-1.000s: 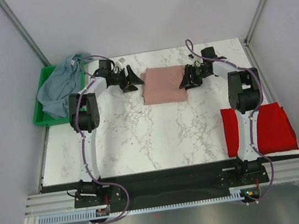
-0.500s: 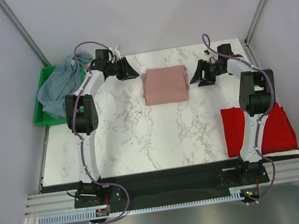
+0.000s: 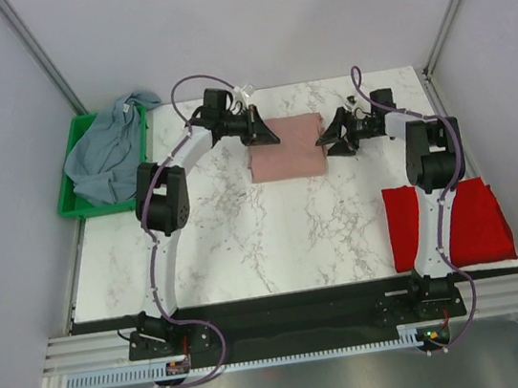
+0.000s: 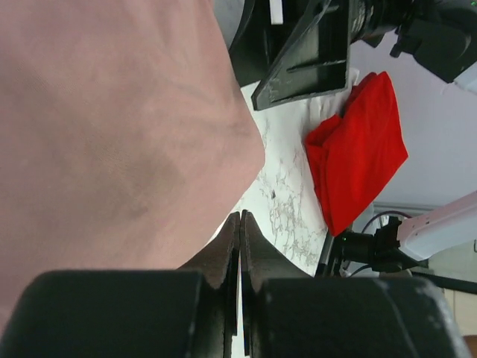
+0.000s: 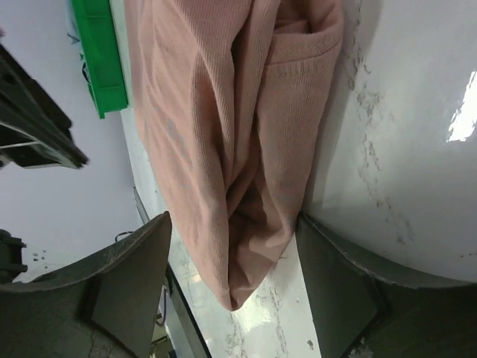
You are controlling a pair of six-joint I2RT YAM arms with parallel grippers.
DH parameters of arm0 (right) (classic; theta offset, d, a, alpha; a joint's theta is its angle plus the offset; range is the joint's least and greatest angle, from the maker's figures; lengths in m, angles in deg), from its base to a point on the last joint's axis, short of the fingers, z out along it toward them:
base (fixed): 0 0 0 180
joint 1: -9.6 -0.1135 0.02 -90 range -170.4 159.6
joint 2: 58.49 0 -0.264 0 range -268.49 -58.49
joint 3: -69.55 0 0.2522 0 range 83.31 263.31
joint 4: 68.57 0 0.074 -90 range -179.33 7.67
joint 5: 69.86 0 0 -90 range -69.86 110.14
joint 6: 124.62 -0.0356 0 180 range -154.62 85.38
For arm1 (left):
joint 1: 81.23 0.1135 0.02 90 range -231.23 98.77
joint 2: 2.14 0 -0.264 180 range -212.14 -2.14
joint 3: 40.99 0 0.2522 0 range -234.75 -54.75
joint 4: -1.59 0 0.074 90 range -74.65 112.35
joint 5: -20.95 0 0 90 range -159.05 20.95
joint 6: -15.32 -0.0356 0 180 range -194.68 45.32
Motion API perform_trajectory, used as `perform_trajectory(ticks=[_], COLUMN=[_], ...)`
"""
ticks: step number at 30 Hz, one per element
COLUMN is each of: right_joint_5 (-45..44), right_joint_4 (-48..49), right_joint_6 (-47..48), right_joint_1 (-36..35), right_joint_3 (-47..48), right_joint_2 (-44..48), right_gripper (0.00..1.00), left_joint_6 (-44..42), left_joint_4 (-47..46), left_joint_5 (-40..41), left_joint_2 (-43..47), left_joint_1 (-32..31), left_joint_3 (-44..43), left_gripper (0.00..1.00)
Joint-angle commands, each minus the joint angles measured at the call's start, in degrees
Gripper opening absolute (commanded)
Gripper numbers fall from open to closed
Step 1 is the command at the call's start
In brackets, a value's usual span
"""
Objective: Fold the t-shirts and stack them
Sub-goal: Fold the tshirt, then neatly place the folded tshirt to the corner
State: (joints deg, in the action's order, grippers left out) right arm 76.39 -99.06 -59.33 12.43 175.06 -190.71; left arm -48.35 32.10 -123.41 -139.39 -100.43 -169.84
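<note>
The left arm (image 3: pixel 158 208) reaches up from its base and bends inward, with the left claw (image 3: pixel 266 136) pointing rightward and its fingers (image 4: pixel 223 257) pressed together, only a slit between them. The right arm (image 3: pixel 433 158) mirrors it. The right claw (image 3: pixel 332 138) points leftward, its fingers (image 5: pixel 123 287) spread wide apart.

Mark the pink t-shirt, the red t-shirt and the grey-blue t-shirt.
pink t-shirt (image 3: pixel 287 154): top external view, middle of the folded cloth.
red t-shirt (image 3: pixel 480 221): top external view, its right half.
grey-blue t-shirt (image 3: pixel 99 154): top external view, middle of the crumpled heap.
</note>
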Motion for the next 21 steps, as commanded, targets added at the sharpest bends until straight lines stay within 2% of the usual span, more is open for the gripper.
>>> perform_trajectory(ticks=[1,7,15,18,21], right_joint_5=[0.5,0.2,-3.9,-4.8,-6.6], right_joint_4=[4.3,5.7,10.3,14.5,14.8], right_joint_6=[-0.9,-1.8,-8.8,-12.4,-12.9], right_joint_1=[0.0,0.0,-0.9,-1.9,-3.9], right_joint_3=[0.1,-0.1,-1.1,-2.2,-1.3], right_joint_2=[-2.9,-4.9,-7.1,-8.0,-9.0], right_gripper=[0.76,0.77,0.77,0.76,0.71], left_joint_6=[2.1,2.7,3.6,3.8,3.6], left_joint_4=[-1.3,-0.1,-0.7,-0.7,-0.6], left_joint_5=[-2.9,-1.4,0.2,0.1,0.5], left_joint_2=[-2.3,-5.0,-8.8,-8.8,-8.8], left_joint_1=[0.2,-1.1,-3.7,-4.0,-3.8], left_joint_3=[0.7,2.9,0.8,1.6,1.8], left_gripper=[0.02,0.02,0.02,0.02,0.02])
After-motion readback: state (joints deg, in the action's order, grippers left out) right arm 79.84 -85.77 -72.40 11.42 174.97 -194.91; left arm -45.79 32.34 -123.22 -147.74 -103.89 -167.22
